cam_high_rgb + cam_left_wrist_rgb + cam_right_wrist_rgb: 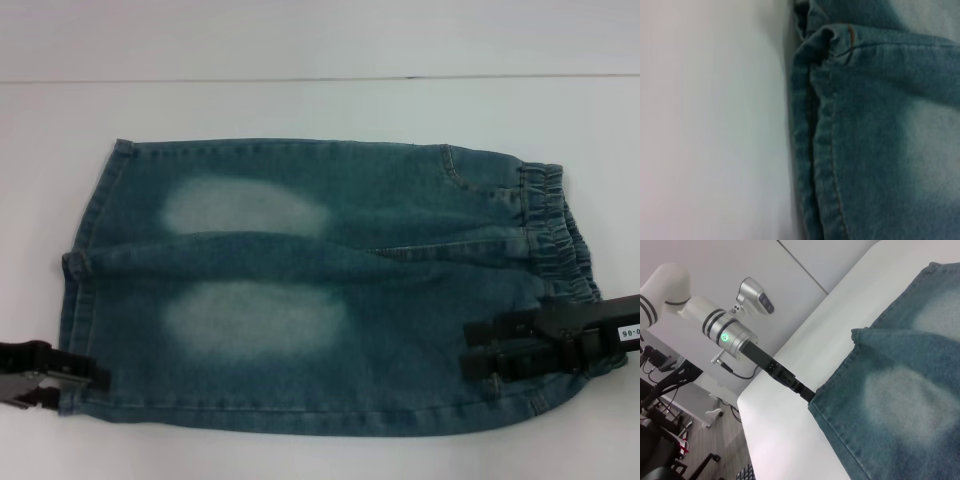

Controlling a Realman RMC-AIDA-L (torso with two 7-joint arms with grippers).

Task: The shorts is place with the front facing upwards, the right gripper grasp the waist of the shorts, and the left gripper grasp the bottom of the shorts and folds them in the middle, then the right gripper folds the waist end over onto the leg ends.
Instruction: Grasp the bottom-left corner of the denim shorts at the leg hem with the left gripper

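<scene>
Blue denim shorts (300, 280) lie flat and front up on the white table, with the elastic waist (565, 240) to the right and the leg hems to the left. My left gripper (85, 385) sits at the near leg's hem corner, open, its fingers around the hem edge. The left wrist view shows that hem (815, 150) close up. My right gripper (470, 345) hovers over the near part of the waist end, pointing left, its two fingers apart with only denim beneath them. In the right wrist view the left gripper (807, 392) touches the shorts (900, 390) at the hem corner.
The white table (300, 100) extends around the shorts on all sides. Its far edge meets a pale wall. Beyond the table's left end, the right wrist view shows dark stands and cables (665, 375) on the floor.
</scene>
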